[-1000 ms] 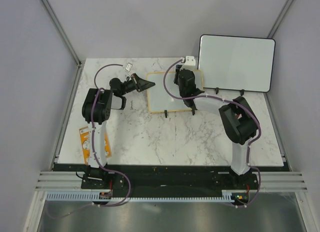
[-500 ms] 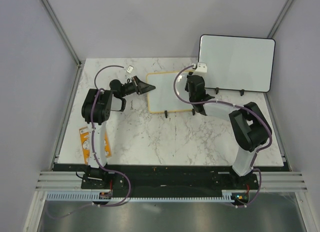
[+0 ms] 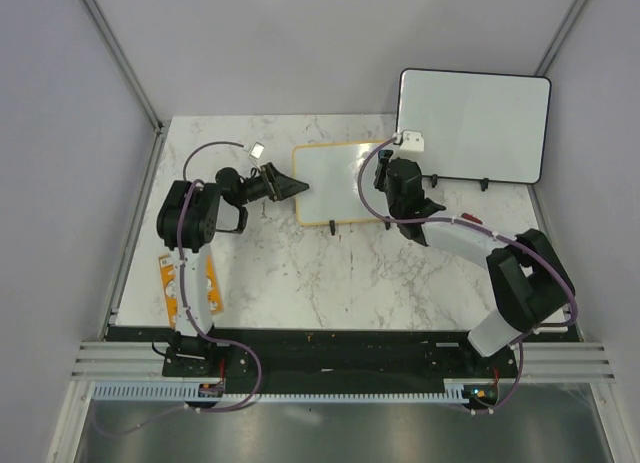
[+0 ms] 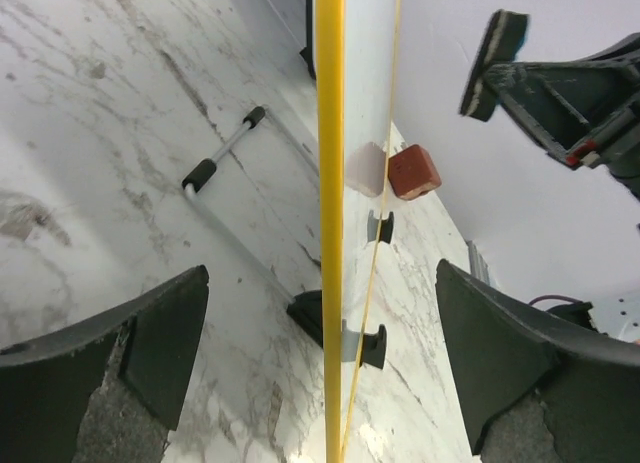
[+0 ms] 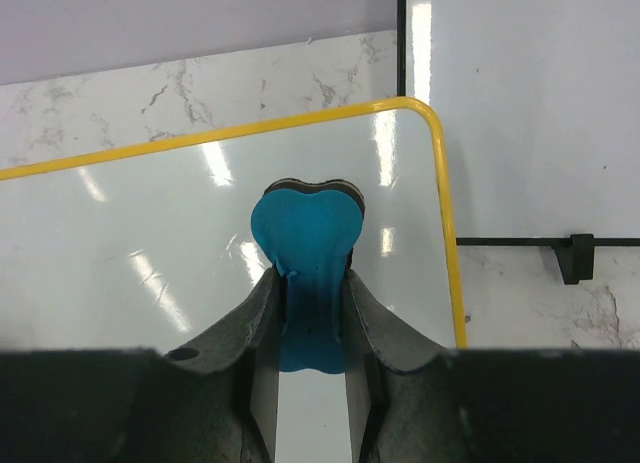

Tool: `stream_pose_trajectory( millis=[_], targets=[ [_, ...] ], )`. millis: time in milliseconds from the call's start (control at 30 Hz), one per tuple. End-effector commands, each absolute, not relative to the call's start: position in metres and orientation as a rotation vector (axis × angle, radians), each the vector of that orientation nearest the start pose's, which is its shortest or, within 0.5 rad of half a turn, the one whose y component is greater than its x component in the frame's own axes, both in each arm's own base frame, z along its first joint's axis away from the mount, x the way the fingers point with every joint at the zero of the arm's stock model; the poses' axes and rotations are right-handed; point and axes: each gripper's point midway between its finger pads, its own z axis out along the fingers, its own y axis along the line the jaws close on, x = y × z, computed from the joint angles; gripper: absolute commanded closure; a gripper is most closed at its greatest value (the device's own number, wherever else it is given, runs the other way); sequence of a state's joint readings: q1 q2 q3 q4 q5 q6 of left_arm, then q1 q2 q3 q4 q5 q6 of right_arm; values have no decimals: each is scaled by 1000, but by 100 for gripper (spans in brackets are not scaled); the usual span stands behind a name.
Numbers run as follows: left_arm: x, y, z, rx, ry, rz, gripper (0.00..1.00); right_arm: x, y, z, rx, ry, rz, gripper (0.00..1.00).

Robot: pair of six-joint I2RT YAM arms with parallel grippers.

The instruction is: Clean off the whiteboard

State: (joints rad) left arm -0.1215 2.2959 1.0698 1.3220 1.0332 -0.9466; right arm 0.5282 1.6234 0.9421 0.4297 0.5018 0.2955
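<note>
From above, we see the left gripper (image 3: 288, 188) at the left edge of the whiteboard (image 3: 335, 178), its fingers fanned apart. The right gripper (image 3: 392, 188) is at the whiteboard's right edge, and here we cannot tell how it is set. The whiteboard's face is blank inside a thin yellow frame. It stands on a marble table (image 3: 300, 273), with a larger black-framed board (image 3: 475, 123) behind and to its right. Pale grey walls close in the table.

In the left wrist view, the left gripper (image 4: 322, 283) is spread wide. The whiteboard (image 4: 332, 133) is seen edge-on between the fingers and touches neither. A black foot (image 4: 365, 345) props it up.

In the right wrist view, the right gripper (image 5: 310, 283) is clamped on a blue eraser (image 5: 305, 218) over the whiteboard (image 5: 150, 233), near its upper right corner. We see the face clean and glossy.
</note>
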Motion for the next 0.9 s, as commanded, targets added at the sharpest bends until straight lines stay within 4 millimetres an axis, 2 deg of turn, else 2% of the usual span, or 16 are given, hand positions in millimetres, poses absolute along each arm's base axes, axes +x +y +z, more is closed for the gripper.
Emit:
stream_pose_trajectory(
  millis=[0, 133, 233, 300, 333, 367, 433, 467, 567, 600, 667, 700, 733, 800, 833, 867],
  targets=[
    [451, -199, 165, 416, 1357, -1285, 0, 431, 180, 198, 127, 1771, 174, 100],
    [450, -174, 168, 319, 1357, -1186, 0, 401, 179, 192, 69, 1847, 165, 100],
    [449, -158, 167, 248, 1362, -1119, 0, 372, 190, 169, -28, 1934, 238, 99],
    [449, -149, 175, 204, 1345, -1080, 0, 348, 197, 142, -83, 2006, 278, 93],
    [447, -143, 173, 177, 1355, -1070, 0, 338, 197, 136, -89, 2029, 294, 89],
    [447, -139, 176, 155, 1348, -1057, 0, 325, 196, 116, -87, 2077, 306, 81],
    [443, -134, 174, 129, 1358, -1046, 0, 306, 202, 103, -109, 2116, 344, 71],
    [442, -131, 180, 124, 1346, -1033, 0, 294, 199, 89, -116, 2147, 338, 59],
    [437, -127, 177, 87, 1362, -1006, 0, 274, 196, 76, -99, 2174, 339, 38],
    [436, -125, 180, 91, 1364, -984, 0, 269, 198, 74, -94, 2177, 348, 33],
    [433, -123, 171, 57, 1426, -972, 0, 264, 191, 72, -80, 2173, 324, 24],
    [429, -122, 184, 71, 1408, -951, 0, 261, 192, 72, -92, 2169, 318, 19],
    [425, -122, 173, 44, 1465, -945, 0, 260, 187, 73, -78, 2160, 292, 11],
    [422, -120, 170, 43, 1511, -894, 0, 258, 184, 78, -71, 2140, 274, 2],
    [419, -121, 181, 41, 1514, -861, 0, 257, 182, 84, -60, 2124, 273, 2],
    [415, -121, 167, 13, 1600, -839, 0, 260, 177, 88, -43, 2103, 250, 2]
  ],
)
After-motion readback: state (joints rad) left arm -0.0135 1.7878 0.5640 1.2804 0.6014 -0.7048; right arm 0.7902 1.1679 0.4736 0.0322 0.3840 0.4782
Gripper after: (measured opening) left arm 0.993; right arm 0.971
